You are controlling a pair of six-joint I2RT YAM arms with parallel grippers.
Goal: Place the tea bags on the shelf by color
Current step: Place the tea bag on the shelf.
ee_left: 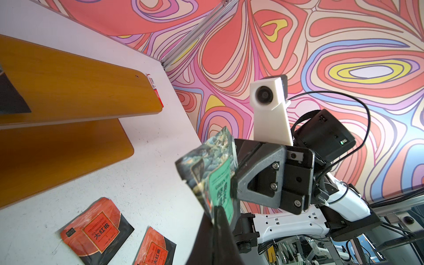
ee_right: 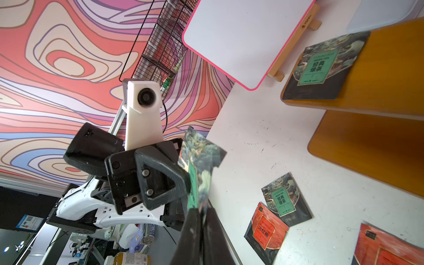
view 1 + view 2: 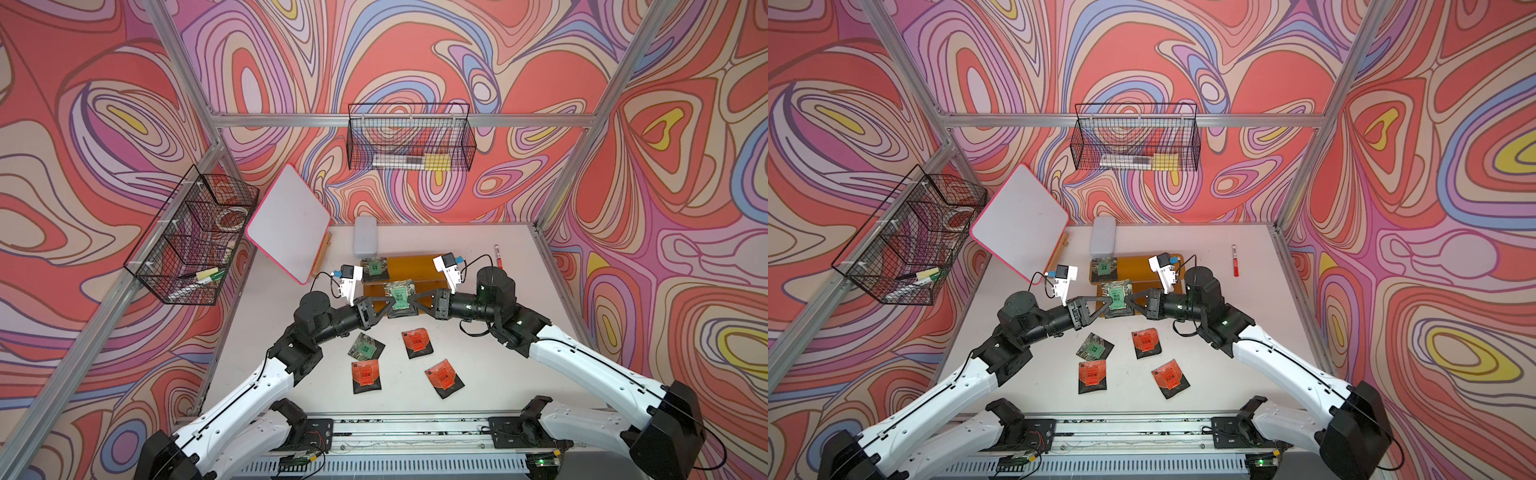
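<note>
One green tea bag point(image 3: 400, 298) hangs above the table in front of the mustard-yellow shelf point(image 3: 419, 266). My left gripper point(image 3: 388, 300) is shut on its left edge and my right gripper point(image 3: 412, 300) is shut on its right edge. The left wrist view has this bag point(image 1: 213, 169) pinched at my left gripper point(image 1: 218, 212). The right wrist view shows it point(image 2: 203, 165) clamped in my right gripper point(image 2: 200, 212). A second green bag point(image 3: 374, 268) lies on the left end of the upper board. A third green bag point(image 3: 365, 346) and three orange-red bags point(image 3: 417, 343) point(image 3: 366, 376) point(image 3: 444, 378) lie on the table.
A pink-framed whiteboard point(image 3: 286, 224) leans at the back left, beside a grey box point(image 3: 365, 235). A red marker point(image 3: 497, 255) lies right of the shelf. Black wire baskets hang on the left wall point(image 3: 191, 237) and the back wall point(image 3: 411, 141).
</note>
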